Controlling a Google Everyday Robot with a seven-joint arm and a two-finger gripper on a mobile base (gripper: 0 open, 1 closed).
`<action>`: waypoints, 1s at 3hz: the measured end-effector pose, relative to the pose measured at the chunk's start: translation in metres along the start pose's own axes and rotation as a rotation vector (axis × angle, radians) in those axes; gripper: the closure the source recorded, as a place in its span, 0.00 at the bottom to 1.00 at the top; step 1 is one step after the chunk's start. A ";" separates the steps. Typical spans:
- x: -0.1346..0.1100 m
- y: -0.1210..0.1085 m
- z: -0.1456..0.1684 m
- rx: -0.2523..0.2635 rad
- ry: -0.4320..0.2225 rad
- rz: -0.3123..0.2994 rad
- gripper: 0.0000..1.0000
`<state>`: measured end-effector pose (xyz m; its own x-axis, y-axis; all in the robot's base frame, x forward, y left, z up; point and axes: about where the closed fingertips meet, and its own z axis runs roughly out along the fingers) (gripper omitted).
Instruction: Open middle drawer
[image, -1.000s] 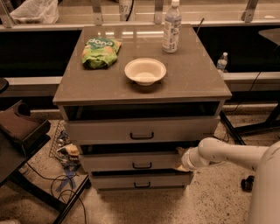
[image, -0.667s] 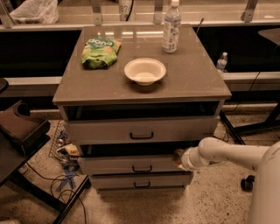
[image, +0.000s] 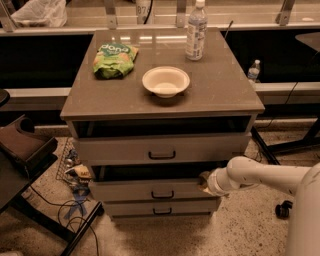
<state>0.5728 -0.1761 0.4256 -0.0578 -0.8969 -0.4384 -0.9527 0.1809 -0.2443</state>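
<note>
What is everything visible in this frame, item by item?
cabinet: one, grey, centre
chip bag: one, green, its top, back left
bowl: one, white, top centre
water bottle: one, clear, top, back right
small bottle: one, clear, ledge right
plastic bag: one, pale, back left
top drawer: one, grey, partly out
middle drawer: one, grey, partly out
bottom drawer: one, grey, lowest
cables: tangle, dark, floor left
arm: one, white, from right
gripper: one, pale, middle drawer's right end

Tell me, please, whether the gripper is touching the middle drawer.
Yes: camera view shows the gripper at the right end of the middle drawer, closed on it.
</note>
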 end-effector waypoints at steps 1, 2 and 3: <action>0.000 0.000 -0.001 0.000 0.000 0.000 1.00; -0.001 0.000 -0.002 0.000 0.000 0.000 1.00; -0.001 0.000 -0.002 0.000 0.000 0.000 1.00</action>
<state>0.5727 -0.1763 0.4273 -0.0583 -0.8969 -0.4383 -0.9526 0.1813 -0.2443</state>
